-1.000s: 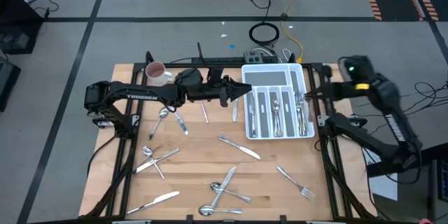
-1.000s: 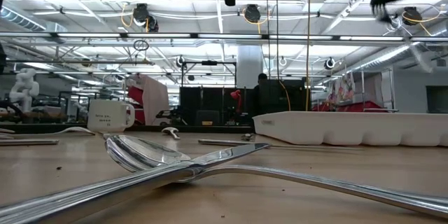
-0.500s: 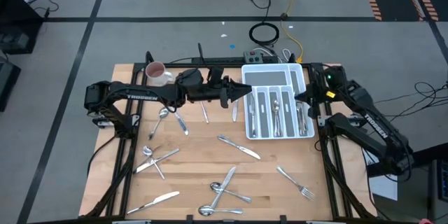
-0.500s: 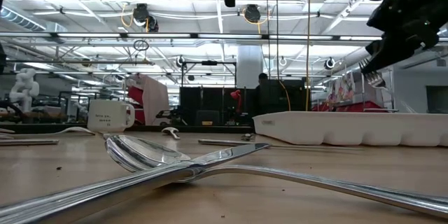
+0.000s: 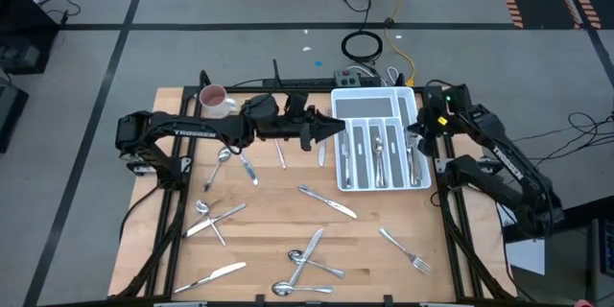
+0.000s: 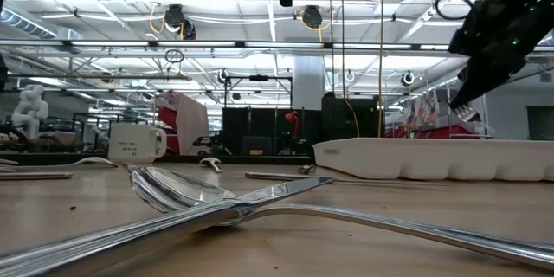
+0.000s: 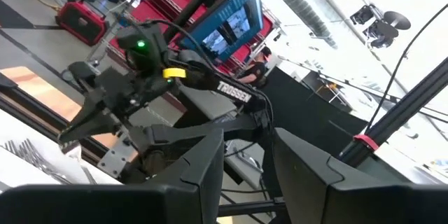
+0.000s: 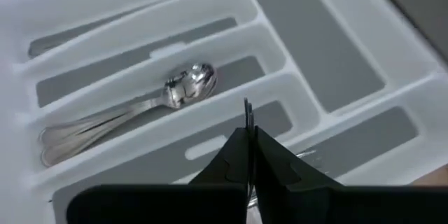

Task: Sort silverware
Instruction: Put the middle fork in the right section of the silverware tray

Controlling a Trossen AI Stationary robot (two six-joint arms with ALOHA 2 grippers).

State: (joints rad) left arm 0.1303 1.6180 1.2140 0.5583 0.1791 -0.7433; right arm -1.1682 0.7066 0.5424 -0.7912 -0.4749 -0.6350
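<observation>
RISK: thin grip may let the piece twist and drop into the wrong slot of the white compartmented plastic tray (image 5: 382, 140), right of centre | SCENE: loose shiny silverware (image 5: 309, 255) lies across the wooden table (image 5: 269, 216), lower half | RIGHT: right gripper (image 5: 414, 130) angled down over tray's right slot, jaws closed on a slim metal piece | LEFT: left gripper (image 5: 338, 126) held level near the tray's left edge, jaws part open, empty.

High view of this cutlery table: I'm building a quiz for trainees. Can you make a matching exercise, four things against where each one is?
Things:
1. mug
2. tray
3. left claw
4. right claw

Places:
A. over the tray's right-hand slots
B. far left corner of the table
C. just left of the tray, above the table
D. far right part of the table

Pairs: 1-B, 2-D, 3-C, 4-A
</observation>
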